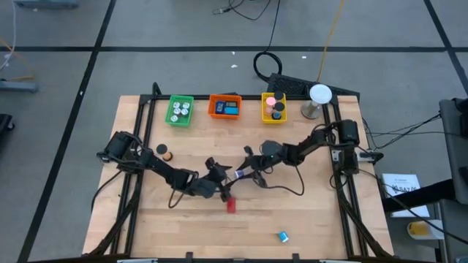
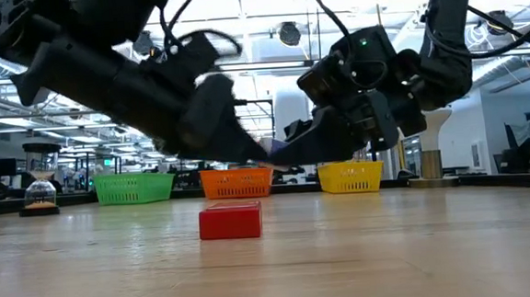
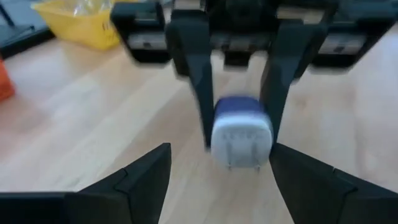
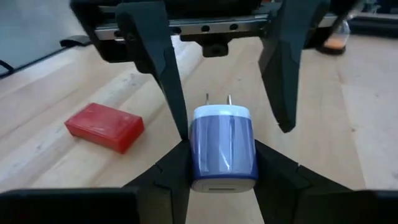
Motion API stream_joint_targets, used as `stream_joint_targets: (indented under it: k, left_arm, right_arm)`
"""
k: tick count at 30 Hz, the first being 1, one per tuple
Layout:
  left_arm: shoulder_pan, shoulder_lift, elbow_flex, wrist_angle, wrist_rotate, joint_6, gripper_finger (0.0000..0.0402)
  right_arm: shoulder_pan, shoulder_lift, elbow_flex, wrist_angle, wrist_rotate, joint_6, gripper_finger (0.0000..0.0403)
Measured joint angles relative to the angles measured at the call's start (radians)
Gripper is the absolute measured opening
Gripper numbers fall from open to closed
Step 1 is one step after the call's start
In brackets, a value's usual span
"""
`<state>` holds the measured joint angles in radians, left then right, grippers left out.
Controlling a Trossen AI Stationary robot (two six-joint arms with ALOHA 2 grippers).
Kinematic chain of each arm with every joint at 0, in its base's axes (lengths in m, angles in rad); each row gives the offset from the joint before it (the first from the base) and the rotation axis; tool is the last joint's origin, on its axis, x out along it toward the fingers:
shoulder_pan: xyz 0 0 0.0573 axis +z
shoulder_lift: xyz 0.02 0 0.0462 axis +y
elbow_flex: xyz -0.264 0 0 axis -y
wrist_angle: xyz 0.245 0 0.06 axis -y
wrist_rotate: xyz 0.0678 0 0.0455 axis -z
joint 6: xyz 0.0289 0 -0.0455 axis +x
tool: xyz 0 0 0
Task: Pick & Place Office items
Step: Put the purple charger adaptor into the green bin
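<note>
A small blue-and-white charger plug (image 4: 222, 149), one of the office items, hangs above the table's middle (image 1: 239, 175) with my right gripper (image 4: 222, 163) shut on it. My left gripper (image 3: 221, 152) faces it from the table's left, open. Its fingers stand on either side of the plug's pronged end (image 3: 241, 146). A red block (image 1: 231, 204) lies flat on the table just near of both grippers. A small blue piece (image 1: 282, 236) lies toward the near edge, and a small black and orange piece (image 1: 165, 152) lies at the left. My right gripper pinches the plug's blue body (image 4: 199, 163) between its two fingers, on its two sides near the end away from the prongs. The fingers come nearly level from the table's right. The plug is lifted clear of the table, its prongs (image 4: 217, 99) pointing at my left gripper.
Green (image 1: 179, 111), orange (image 1: 224, 107) and yellow (image 1: 273, 108) trays stand in a row at the far edge, each holding pieces. A white ball on a stand (image 1: 319, 95) is at the far right. Bare wood lies toward the near edge.
</note>
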<state>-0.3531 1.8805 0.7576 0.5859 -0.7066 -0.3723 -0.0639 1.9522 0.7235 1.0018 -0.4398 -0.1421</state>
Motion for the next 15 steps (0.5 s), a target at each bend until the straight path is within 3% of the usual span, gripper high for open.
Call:
stream_joint_targets:
  k: [4, 9, 15]
  left_arm:
    - [0.000, 0.000, -0.016, 0.099, 0.006, 0.052, 0.0276]
    - [0.008, 0.000, -0.007, 0.100, 0.041, 0.059, 0.0266]
    - [0.024, 0.000, -0.007, 0.100, 0.097, 0.049, 0.0207]
  right_arm:
    - [0.019, 0.000, 0.000, 0.014, 0.009, 0.000, 0.0128]
    - [0.033, 0.001, 0.000, 0.025, 0.045, -0.002, 0.0128]
    - [0.033, 0.001, 0.000, 0.029, 0.046, -0.002, 0.0129]
